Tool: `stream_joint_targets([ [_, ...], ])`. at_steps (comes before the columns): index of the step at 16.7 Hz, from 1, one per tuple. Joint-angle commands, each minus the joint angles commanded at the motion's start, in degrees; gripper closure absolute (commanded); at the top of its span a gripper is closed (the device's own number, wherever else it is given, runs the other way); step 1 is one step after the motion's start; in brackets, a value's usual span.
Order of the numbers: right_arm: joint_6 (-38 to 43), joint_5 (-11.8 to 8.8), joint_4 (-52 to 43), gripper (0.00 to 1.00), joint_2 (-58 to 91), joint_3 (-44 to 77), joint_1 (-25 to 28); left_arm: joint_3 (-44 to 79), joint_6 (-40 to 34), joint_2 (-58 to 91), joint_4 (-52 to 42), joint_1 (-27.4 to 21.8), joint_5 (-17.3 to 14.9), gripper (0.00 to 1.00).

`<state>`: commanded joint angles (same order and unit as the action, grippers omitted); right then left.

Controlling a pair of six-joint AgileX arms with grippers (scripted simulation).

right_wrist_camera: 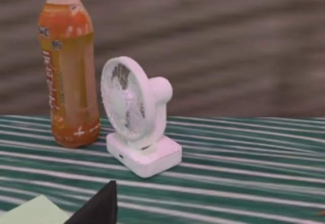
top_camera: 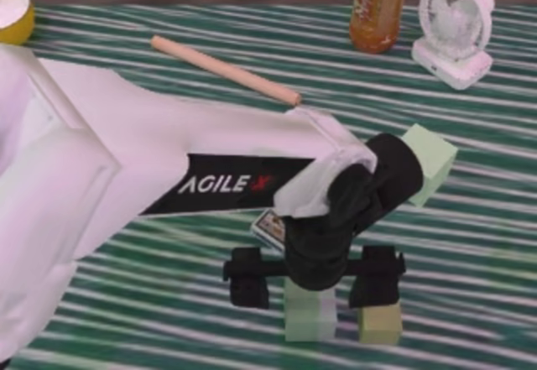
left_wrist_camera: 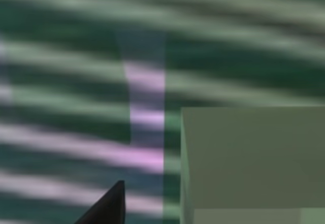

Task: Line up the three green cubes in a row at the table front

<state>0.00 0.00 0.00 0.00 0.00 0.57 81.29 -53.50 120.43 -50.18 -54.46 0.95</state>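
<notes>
Three green cubes are in view: the medium mint cube (top_camera: 310,313) and the small olive cube (top_camera: 380,323) sit close together at the worktop (top_camera: 470,244) front, while the large mint cube (top_camera: 430,163) lies further back. Left hand (top_camera: 315,276) hovers over the medium cube, fingers spread wide, holding nothing. Right arm is out of view. Risk: lifting off askew could nudge the placed pair out of line.

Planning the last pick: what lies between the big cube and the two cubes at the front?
In the top view, the left gripper and its wrist fill the stretch between the big cube, medium cube and olive cube.
</notes>
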Motion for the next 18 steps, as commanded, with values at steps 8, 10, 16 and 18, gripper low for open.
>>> stream_joint_targets([
  [8, 0.0, 0.0, 0.0, 0.00, 0.0, 0.0, 0.0, 4.1, -0.4, -2.0, -6.3, 0.5, 0.0, 0.00],
  [10, 0.0, 0.0, 0.0, 0.00, 0.0, 0.0, 0.0, 6.7, -0.4, -3.4, -10.7, 0.7, 0.0, 0.00],
  [16, 0.0, 0.0, 0.0, 0.00, 0.0, 0.0, 0.0, 9.0, -0.3, -4.8, -14.0, 0.6, 0.0, 0.00],
  [18, -0.2, 0.0, -0.4, 0.00, 0.6, 0.6, 0.1, 8.5, -0.3, -5.4, -13.7, 0.9, 0.1, 0.00],
])
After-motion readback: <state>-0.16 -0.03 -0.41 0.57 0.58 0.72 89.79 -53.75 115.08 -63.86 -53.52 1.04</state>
